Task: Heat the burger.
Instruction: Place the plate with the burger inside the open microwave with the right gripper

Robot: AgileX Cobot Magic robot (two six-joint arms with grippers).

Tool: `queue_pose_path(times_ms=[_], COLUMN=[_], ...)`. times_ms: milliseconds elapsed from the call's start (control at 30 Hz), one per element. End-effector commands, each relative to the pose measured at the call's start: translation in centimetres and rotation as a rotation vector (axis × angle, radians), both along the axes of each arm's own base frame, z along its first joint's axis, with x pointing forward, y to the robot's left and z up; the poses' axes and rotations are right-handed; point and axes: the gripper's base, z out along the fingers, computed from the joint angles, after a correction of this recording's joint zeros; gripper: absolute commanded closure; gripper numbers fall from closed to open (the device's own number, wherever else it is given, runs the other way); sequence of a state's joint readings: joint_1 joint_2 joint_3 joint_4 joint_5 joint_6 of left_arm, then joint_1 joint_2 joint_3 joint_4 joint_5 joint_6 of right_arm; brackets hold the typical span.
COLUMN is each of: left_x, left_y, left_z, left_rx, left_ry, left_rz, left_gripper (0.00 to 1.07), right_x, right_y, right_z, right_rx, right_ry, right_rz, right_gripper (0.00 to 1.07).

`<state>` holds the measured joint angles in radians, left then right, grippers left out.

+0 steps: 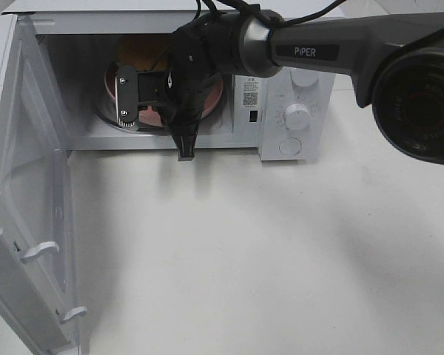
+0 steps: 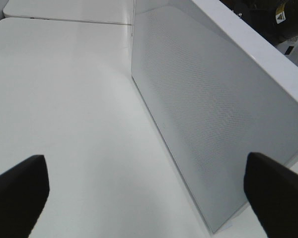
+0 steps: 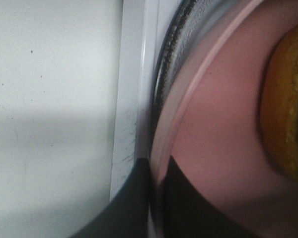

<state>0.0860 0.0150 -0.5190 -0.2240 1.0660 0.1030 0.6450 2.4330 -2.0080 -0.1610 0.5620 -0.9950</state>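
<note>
The glossy golden-brown burger (image 1: 139,50) is sitting on the smooth, round pink plate (image 3: 213,129) inside the open white microwave (image 1: 300,81). The right tool (image 3: 151,198) is pinching the plate's thin rim. The left tool (image 2: 146,196) is hanging spread wide over the matte tabletop (image 2: 64,99).

Golden-brown burger (image 1: 140,50), pink plate (image 3: 213,124), white microwave (image 1: 237,139)

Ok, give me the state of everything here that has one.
microwave door: wide open.
right gripper: shut on the rim of the pink plate.
pink plate: inside the microwave, on the turntable.
burger: on the pink plate, inside.
left gripper: open, empty, beside the microwave's open door.
</note>
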Motion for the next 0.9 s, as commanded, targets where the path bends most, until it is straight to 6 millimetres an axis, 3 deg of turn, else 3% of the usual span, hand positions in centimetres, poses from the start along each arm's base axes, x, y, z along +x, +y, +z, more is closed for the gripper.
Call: queue_pose_path(times_ms=[33,667,900], left_x=[0.0,0.0,0.0], left_y=[0.0,0.0,0.0], left_z=[-0.1,-0.1,-0.1], left_rx=[-0.002,-0.002,-0.002], left_ry=[0.002,0.002,0.002], left_rz=[-0.005,-0.005,-0.005], left_gripper=[0.07,0.07,0.07], right_x=[1.1,1.7,1.6], right_y=[-0.2,0.4,0.3], right_z=[0.6,-0.5,-0.6], right_rx=[0.054,0.068,0.068], right_ry=[-0.069,-0.085,-0.067], right_rz=[-0.007,-0.002,-0.009], right_gripper=[1.07,1.05,0.97])
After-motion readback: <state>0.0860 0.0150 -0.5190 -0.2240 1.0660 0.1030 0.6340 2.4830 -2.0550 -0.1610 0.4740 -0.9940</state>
